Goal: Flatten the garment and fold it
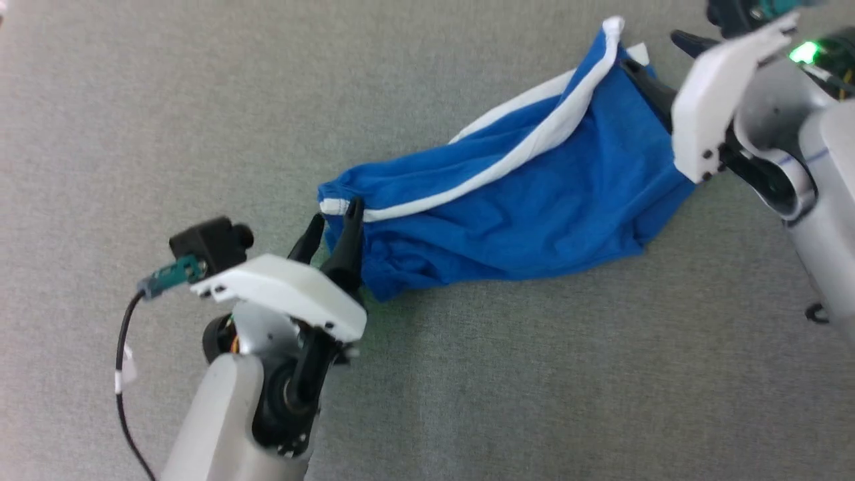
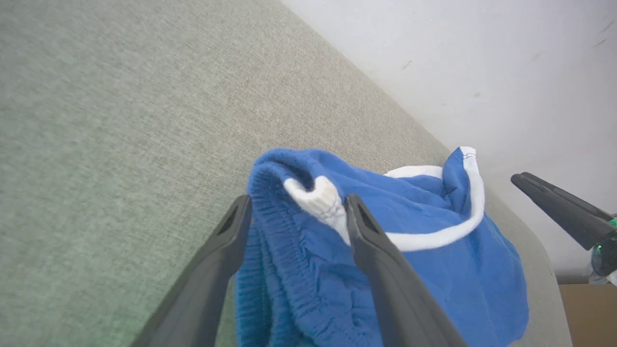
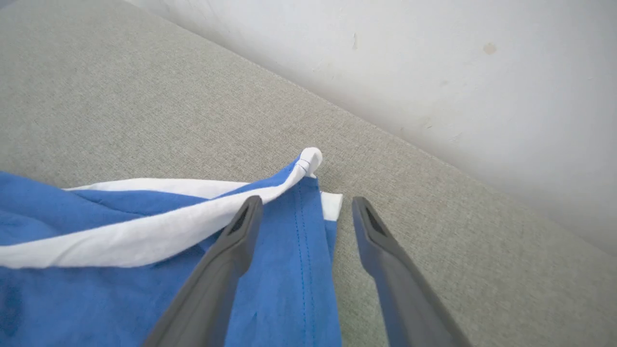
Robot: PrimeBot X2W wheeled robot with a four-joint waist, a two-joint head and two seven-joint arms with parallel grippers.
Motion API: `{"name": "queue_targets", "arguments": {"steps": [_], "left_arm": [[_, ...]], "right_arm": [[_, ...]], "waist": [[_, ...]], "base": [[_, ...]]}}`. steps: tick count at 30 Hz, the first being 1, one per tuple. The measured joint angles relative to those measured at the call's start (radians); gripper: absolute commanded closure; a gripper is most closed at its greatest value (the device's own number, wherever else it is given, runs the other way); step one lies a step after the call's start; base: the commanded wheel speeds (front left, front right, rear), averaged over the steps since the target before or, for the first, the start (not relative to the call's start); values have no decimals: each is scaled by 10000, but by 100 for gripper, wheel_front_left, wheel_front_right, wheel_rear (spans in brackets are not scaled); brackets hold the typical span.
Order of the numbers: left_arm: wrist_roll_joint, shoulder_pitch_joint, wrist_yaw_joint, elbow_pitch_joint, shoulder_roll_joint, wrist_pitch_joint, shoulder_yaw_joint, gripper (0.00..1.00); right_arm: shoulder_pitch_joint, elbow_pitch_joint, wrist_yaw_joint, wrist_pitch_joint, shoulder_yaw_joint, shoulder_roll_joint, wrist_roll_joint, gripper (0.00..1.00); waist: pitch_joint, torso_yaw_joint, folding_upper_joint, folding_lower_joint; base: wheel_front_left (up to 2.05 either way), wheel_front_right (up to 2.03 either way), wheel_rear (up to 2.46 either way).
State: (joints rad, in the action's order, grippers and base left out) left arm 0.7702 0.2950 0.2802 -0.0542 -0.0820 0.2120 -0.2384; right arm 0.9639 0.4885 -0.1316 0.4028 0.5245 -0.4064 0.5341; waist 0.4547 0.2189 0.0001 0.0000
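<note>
We see thin blue shorts (image 1: 534,200), white-striped, rumpled on coarse grey cloth (image 1: 200,100); ribbed waistband (image 2: 279,226) bunched; left claw (image 2: 299,202) and right claw (image 3: 306,200) spread wide.

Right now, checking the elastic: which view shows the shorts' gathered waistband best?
Left wrist view: the waistband sits close, gathers clear, between the left gripper's spread fingers. Head view: small, partly behind that gripper. Right wrist view: the hem end instead.

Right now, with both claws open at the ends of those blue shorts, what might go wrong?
The shorts lie bunched and doubled over, so folding now could trap creases.
The waistband sits between the fingers of the open left gripper; pulling away could snag and drag it.
The open right gripper straddles the hem corner, with the same risk.
</note>
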Motion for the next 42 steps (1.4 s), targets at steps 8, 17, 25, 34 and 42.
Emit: {"name": "queue_targets", "arguments": {"steps": [8,17,25,34,42], "left_arm": [[-654,-910,48,-727,-431,-813,-65,0],[-2159,-1985,-98,-844,-871,-2934,-178,0],[-2978,-2944,123,-242,-748,-4293,-430,0],[-3208,-3075,21,201,-744,-4178,-704,0],[-2405,-1957,-334,215,-788,-1833,-1032,0]], "right_arm": [[-2057,-1386,2,-1308,-1710,-157,-522,0],[-5570,-4159,2,-2401,-4128,995,-2564,0],[-8764,-6324,0,-3743,-5572,2936,-4700,0],[-9941,-6723,0,-4397,-5660,3507,-5283,0],[-9914,-6847,0,-4381,-5647,3526,-5333,0]], "waist": [[-1005,-37,0,-1],[-1829,-74,0,-2],[-2306,-16,0,-2],[-2659,-147,0,-1],[-2523,-315,0,0]], "base": [[0,0,0],[0,0,0],[0,0,0],[0,0,0],[0,0,0]]}}
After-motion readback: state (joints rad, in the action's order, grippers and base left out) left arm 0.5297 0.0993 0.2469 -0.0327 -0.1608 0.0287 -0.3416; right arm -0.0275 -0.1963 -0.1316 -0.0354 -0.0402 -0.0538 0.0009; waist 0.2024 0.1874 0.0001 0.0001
